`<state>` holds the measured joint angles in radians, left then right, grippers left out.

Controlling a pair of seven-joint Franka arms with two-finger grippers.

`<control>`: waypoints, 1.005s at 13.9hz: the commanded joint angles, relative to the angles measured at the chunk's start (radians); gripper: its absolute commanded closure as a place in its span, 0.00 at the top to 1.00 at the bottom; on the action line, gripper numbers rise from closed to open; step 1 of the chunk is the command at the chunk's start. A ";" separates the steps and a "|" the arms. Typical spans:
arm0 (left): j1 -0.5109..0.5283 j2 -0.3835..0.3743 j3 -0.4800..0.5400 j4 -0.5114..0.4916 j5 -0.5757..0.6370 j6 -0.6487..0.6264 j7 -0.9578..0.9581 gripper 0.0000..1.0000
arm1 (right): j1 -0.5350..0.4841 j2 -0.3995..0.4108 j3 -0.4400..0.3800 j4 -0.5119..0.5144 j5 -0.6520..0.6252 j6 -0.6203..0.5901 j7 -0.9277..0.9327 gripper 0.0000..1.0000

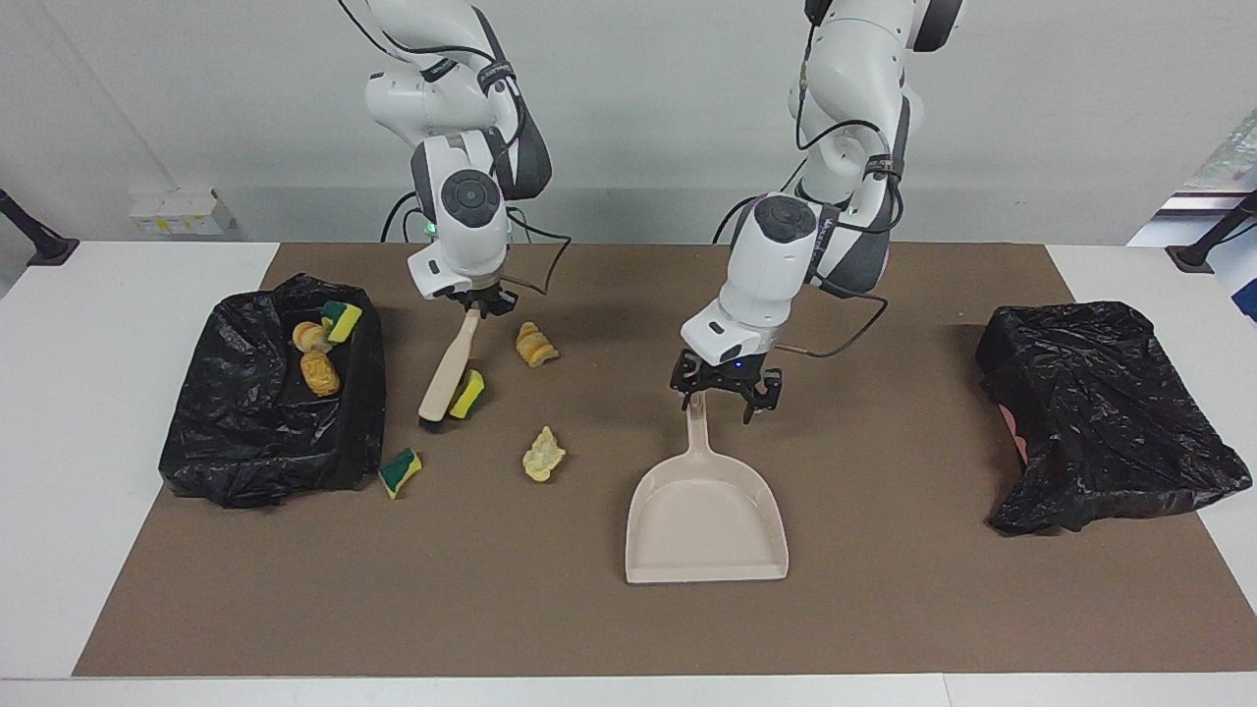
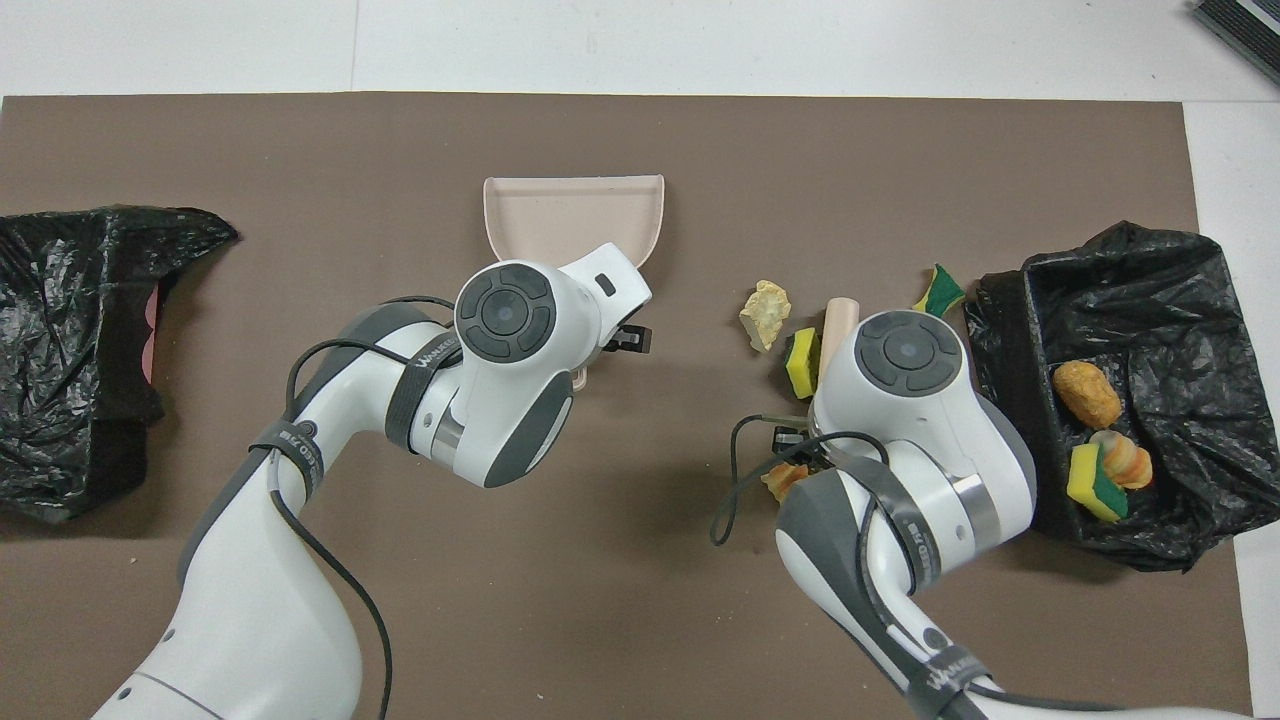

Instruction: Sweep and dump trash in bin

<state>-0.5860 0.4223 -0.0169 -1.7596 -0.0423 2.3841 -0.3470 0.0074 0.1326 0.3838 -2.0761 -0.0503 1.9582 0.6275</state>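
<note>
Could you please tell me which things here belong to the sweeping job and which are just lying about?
Job: brush in right gripper, dustpan under left gripper, four loose scraps, black-lined bin.
Lying about: other black bag at left arm's end, white box.

Wall: plain pale grey-white (image 1: 628,118), running along the robots' end of the table.
Table: white top (image 1: 98,324), bare at both ends and along the edge farthest from the robots.
Mat: brown sheet (image 1: 550,609) covering most of the table top, edges straight.
Wall box: small white box (image 1: 182,211) low on the wall, toward the right arm's end.
Stands: dark angled posts (image 1: 34,236) at both ends of the table.
Light: even and soft, faint shadows on the mat.
</note>
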 commanded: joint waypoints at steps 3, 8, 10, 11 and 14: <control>0.002 0.003 0.021 0.012 0.033 -0.006 -0.007 0.25 | 0.032 0.130 0.001 0.272 0.063 -0.123 -0.003 0.00; 0.021 -0.030 0.029 0.012 0.033 -0.039 0.002 0.00 | 0.019 0.030 0.000 0.246 0.069 -0.333 0.046 0.00; 0.057 -0.051 0.028 0.012 0.035 -0.068 0.048 0.00 | 0.022 -0.002 0.000 0.197 0.067 -0.344 0.113 0.00; 0.064 -0.068 0.028 0.012 0.033 -0.095 0.127 0.00 | 0.019 -0.020 -0.002 0.168 0.067 -0.346 0.144 0.00; 0.123 -0.117 0.028 -0.017 0.033 -0.184 0.368 0.00 | 0.029 -0.094 0.000 0.061 0.069 -0.343 0.315 0.00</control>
<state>-0.4957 0.3565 0.0169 -1.7456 -0.0223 2.2625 -0.1037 0.0342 0.1249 0.3826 -1.9143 0.0004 1.6067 0.8495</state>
